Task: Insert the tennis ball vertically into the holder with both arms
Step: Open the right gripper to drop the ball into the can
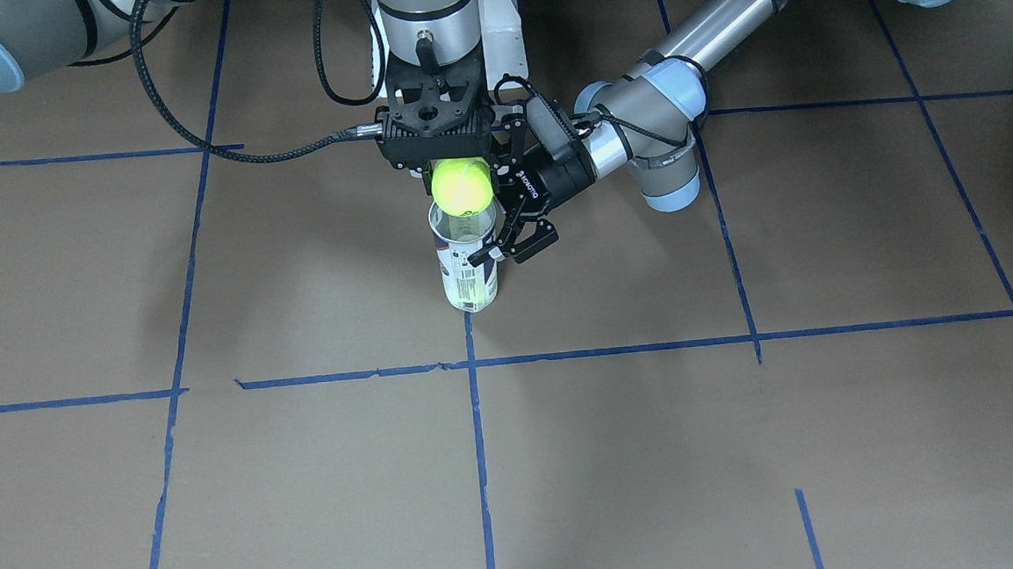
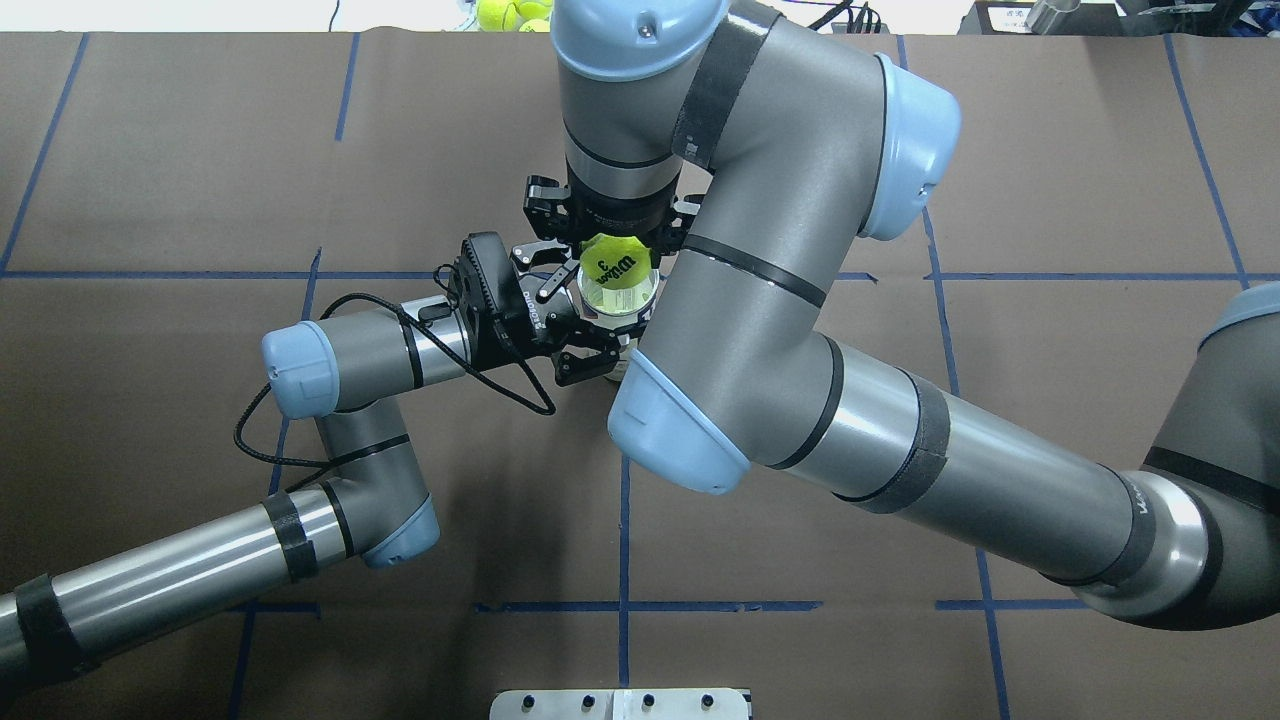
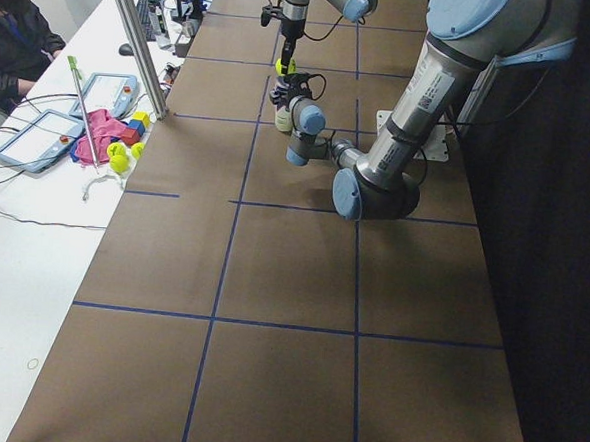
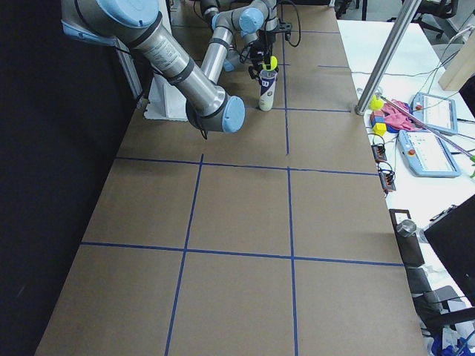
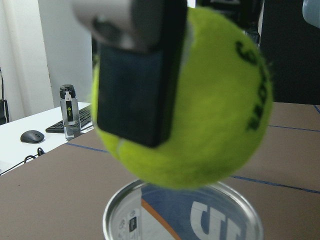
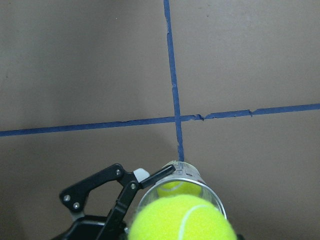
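Observation:
The holder (image 1: 468,274), a clear can with a white and navy label, stands upright on the brown table. My left gripper (image 1: 494,248) reaches in from the side and is shut on its upper part. My right gripper (image 1: 461,177) points straight down, shut on a yellow tennis ball (image 1: 462,189) just above the can's open mouth. The left wrist view shows one right finger pad (image 5: 132,75) on the ball (image 5: 210,100) above the rim (image 5: 182,215). The right wrist view shows the held ball (image 6: 182,217) and another ball (image 6: 172,187) inside the can.
The white pedestal base (image 1: 504,29) stands just behind the can. A black cable (image 1: 198,136) loops from the right wrist. Several loose tennis balls (image 2: 510,12) lie at the far table edge. A metal pole (image 3: 136,41) and a side table with tablets and blocks (image 3: 130,131) stand beyond.

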{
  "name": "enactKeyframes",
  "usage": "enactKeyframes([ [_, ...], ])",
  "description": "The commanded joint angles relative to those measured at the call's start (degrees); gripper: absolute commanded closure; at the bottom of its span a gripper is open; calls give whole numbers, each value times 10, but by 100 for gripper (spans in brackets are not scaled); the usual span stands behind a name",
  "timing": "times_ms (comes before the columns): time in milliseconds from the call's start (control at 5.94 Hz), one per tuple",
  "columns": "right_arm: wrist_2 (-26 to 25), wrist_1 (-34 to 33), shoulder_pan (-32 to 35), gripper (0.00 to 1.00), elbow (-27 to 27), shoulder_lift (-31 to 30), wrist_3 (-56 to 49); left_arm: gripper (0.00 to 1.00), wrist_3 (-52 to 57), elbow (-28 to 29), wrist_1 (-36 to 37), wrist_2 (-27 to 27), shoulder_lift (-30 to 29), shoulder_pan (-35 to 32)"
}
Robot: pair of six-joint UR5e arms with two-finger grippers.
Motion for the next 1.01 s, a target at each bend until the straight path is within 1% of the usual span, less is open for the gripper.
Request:
enactKeyframes([
  [0, 0, -1, 0, 1, 2, -2, -5, 20, 0, 0, 0, 0, 0, 0],
  [673, 6, -1, 1, 0, 8, 0, -16, 20, 0, 0, -1, 0, 1, 0],
  [841, 9, -4, 8, 0, 24, -10, -42, 16, -1, -3, -2, 1, 0, -2],
])
